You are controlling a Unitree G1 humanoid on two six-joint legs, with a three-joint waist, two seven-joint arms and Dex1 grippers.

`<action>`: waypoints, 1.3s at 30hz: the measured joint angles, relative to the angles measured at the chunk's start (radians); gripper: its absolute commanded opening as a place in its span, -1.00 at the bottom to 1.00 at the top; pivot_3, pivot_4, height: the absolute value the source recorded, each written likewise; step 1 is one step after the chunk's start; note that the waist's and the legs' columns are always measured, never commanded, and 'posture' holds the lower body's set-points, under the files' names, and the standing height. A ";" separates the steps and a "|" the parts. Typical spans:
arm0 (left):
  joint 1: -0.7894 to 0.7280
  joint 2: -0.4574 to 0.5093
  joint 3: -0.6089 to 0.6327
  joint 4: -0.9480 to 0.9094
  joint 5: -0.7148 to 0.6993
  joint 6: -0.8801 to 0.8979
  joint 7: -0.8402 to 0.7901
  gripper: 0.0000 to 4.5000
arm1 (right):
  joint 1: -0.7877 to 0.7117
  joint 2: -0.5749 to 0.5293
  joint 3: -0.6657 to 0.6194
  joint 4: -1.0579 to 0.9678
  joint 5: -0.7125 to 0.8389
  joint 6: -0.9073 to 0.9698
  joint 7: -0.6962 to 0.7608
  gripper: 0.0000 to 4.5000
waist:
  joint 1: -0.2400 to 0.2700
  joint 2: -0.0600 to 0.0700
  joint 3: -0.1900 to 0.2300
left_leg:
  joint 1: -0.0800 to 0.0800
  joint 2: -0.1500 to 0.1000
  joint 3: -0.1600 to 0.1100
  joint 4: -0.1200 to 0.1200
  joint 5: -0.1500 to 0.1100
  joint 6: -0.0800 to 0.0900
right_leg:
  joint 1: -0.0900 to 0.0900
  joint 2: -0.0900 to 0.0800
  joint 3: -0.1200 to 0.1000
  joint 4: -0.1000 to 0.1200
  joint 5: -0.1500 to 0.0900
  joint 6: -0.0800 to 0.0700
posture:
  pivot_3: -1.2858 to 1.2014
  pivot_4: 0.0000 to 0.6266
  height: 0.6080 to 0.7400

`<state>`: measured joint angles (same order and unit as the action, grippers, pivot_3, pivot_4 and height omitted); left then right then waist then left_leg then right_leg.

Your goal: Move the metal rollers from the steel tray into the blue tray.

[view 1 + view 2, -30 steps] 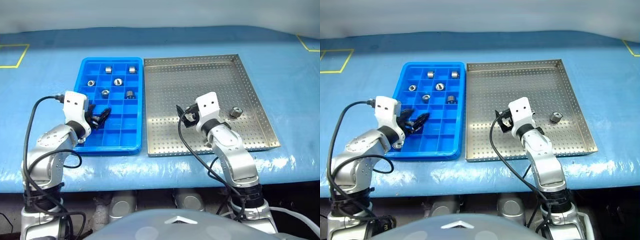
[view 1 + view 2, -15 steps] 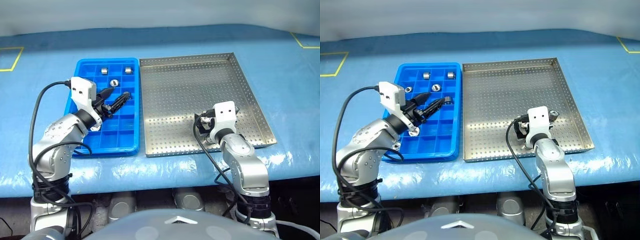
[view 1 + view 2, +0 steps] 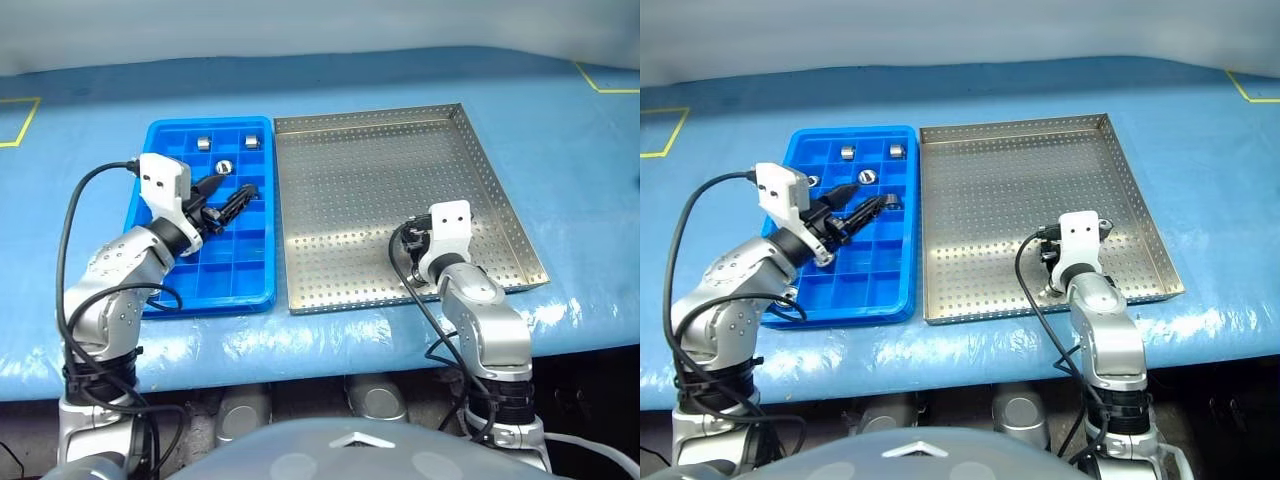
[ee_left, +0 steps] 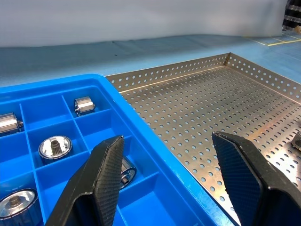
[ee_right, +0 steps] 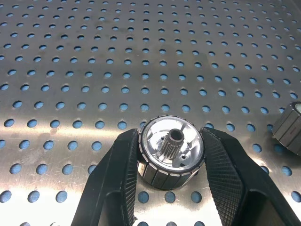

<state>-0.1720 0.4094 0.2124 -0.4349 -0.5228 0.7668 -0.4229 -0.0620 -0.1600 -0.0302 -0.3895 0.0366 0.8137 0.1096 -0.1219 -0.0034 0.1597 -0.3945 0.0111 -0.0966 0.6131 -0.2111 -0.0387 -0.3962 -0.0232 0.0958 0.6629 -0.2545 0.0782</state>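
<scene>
A table (image 3: 420,85) covered in a wrinkled blue sheet carries two trays side by side, touching or nearly so: the blue tray (image 3: 158,300) to the left, the steel tray (image 3: 372,126) to the right. Yellow tape marks (image 3: 18,124) sit near its far corners.

Two trays are sitting side by side. At least five rollers (image 4: 55,147) are showing in the blue tray (image 3: 160,300); two more are lying in the steel tray (image 3: 370,170).
</scene>
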 measured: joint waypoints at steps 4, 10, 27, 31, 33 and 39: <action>-0.007 -0.005 0.048 0.013 0.003 -0.023 0.043 0.46 | -0.049 -0.005 0.054 -0.020 0.009 -0.014 0.033 -0.20 | 0.000 0.000 0.000 | 0.000 0.000 0.000 0.000 0.000 0.000 | -0.001 0.000 0.000 0.000 0.000 0.000 | -0.03 -0.52 1.00; -0.043 0.032 0.166 0.100 0.058 -0.082 0.146 0.46 | -0.223 0.034 0.215 -0.010 0.028 -0.097 0.125 -0.20 | 0.001 0.000 0.000 | 0.000 0.002 -0.002 -0.001 0.000 0.000 | -0.001 0.003 -0.001 0.000 0.000 -0.001 | -0.01 -0.52 1.00; 0.041 -0.013 0.169 0.069 0.077 -0.100 0.188 0.46 | -0.491 0.240 0.434 0.572 0.009 -0.413 0.299 -0.20 | 0.049 -0.001 0.000 | -0.001 0.000 -0.006 -0.002 0.001 -0.002 | -0.001 0.000 -0.006 0.000 0.003 -0.006 | 0.08 -0.52 1.00; 0.057 -0.015 0.166 0.055 0.077 -0.099 0.196 0.46 | -0.535 0.261 0.433 0.640 0.010 -0.459 0.340 -0.20 | 0.058 -0.001 0.000 | -0.002 0.000 -0.008 -0.002 0.002 -0.003 | 0.000 0.000 -0.008 0.000 0.003 -0.007 | 0.10 -0.52 1.00; 0.067 -0.015 0.165 0.041 0.077 -0.099 0.199 0.46 | -0.560 0.277 0.431 0.692 0.010 -0.485 0.355 -0.20 | 0.059 -0.001 0.000 | -0.002 0.001 -0.009 -0.002 0.002 -0.003 | 0.000 0.000 -0.010 0.000 0.003 -0.007 | 0.10 -0.52 1.00; 0.075 -0.014 0.163 0.028 0.070 -0.098 0.204 0.46 | -0.600 0.289 0.392 0.840 0.020 -0.546 0.388 0.17 | 0.070 -0.001 0.000 | -0.002 0.001 -0.015 -0.002 0.002 -0.004 | 0.002 0.000 -0.017 0.000 0.002 -0.010 | 0.09 -0.52 1.00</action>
<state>-0.0973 0.3949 0.3757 -0.4074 -0.4533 0.6691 -0.2186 -0.6615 0.1290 0.3619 0.4501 0.0567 0.2677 0.4972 -0.0520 -0.0040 0.1600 -0.3964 0.0117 -0.1118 0.6106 -0.2087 -0.0431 -0.3943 -0.0235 0.0786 0.6629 -0.2521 0.0683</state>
